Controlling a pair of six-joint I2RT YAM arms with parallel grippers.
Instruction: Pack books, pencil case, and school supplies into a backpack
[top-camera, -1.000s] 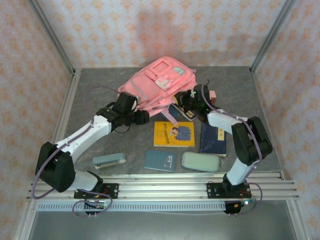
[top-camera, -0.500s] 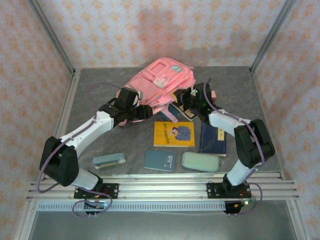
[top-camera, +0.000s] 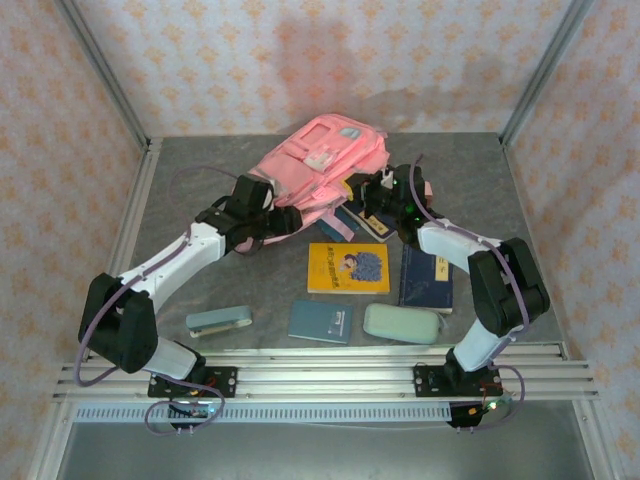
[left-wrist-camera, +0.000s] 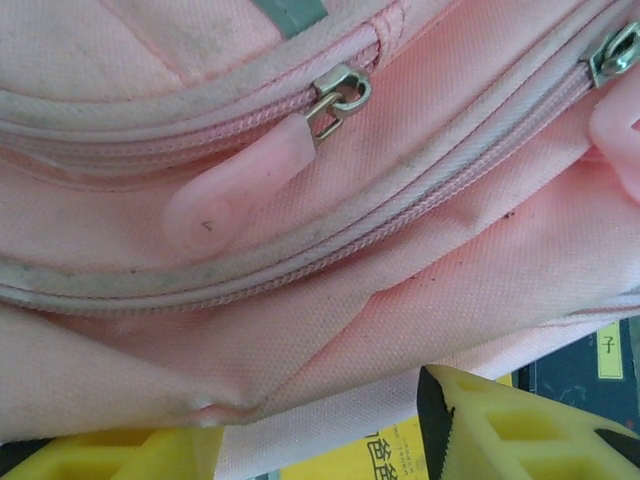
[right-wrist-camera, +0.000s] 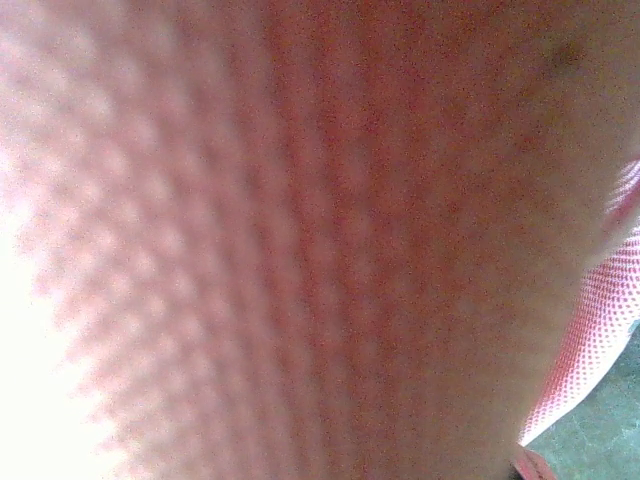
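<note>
Evidently, both arms are positioned to open the backpack, with nothing yet packed
Left gripper stands part-open astride the bag's lower hem, beneath a closed zip, clamping nothing; right gripper is closed tight at the bag's right edge, seemingly pinching fabric to brace it. The backpack lies at the rear of the surface; books and pencil case wait in front

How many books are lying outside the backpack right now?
5: a yellow book mid-table, a navy book right of it, a teal notebook at the front, a second navy book tucked by the backpack, a teal-blue book beside it, partly under the bag's strap. Others may be hidden.
</note>
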